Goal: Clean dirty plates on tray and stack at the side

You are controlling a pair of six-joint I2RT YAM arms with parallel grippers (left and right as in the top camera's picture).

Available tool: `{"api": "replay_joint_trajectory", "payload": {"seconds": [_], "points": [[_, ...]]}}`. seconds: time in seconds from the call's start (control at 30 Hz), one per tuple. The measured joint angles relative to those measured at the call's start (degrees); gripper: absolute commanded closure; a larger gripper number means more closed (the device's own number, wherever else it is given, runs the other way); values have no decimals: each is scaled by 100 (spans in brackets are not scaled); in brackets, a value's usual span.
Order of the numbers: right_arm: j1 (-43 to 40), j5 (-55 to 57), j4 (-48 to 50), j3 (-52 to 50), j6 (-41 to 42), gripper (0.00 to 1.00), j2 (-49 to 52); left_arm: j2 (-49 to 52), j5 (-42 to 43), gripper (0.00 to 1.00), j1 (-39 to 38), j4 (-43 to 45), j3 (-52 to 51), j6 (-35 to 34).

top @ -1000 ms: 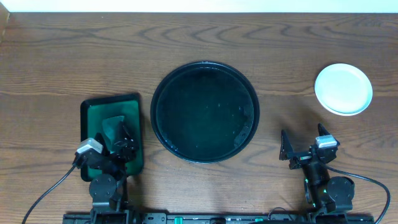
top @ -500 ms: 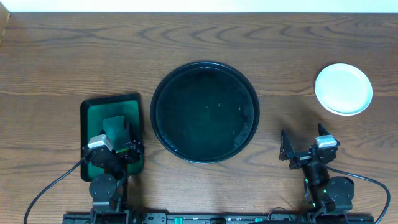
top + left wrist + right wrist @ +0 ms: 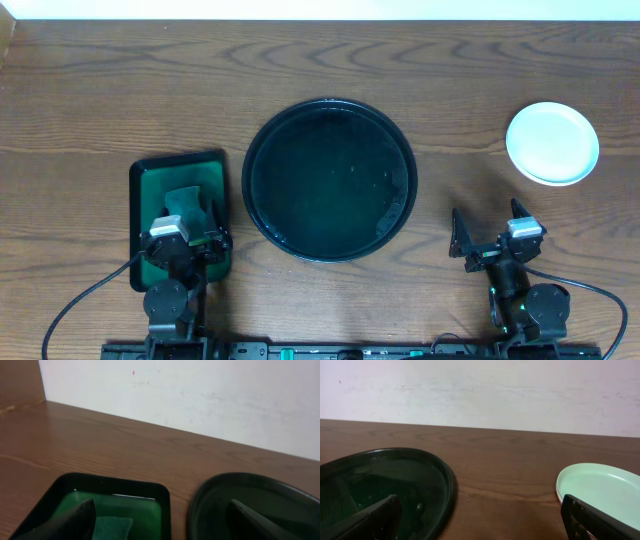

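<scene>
The large round black tray sits mid-table with no plates on it; it also shows in the left wrist view and the right wrist view. The white to pale-mint plates lie stacked at the far right, clean on top, also in the right wrist view. My left gripper is open and empty over the front of the green tray. My right gripper is open and empty near the front edge, between the black tray and the plates.
A small rectangular green tray with a dark rim lies left of the black tray, holding a dark green cloth, seen also in the left wrist view. A pale wall stands behind the table.
My left gripper has swung from a tilted pose to a straight one over the green tray's front, turning nearly in place by the cloth. The right arm has not moved.
</scene>
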Motion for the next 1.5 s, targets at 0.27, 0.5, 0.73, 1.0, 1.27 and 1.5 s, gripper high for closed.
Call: {"api": "replay_joint_trajectory", "payload": {"seconds": [0.27, 0.5, 0.73, 1.0, 1.27, 1.5], "points": [[0, 0, 0, 0, 0, 1, 0, 0, 42, 17, 0, -4, 0, 374], [0, 0, 0, 0, 0, 1, 0, 0, 55, 17, 0, -7, 2, 398], [0, 0, 0, 0, 0, 1, 0, 0, 55, 17, 0, -7, 0, 398], [0, 0, 0, 0, 0, 1, 0, 0, 55, 17, 0, -7, 0, 398], [0, 0, 0, 0, 0, 1, 0, 0, 57, 17, 0, -7, 0, 398], [0, 0, 0, 0, 0, 1, 0, 0, 57, 17, 0, -7, 2, 400]]}}
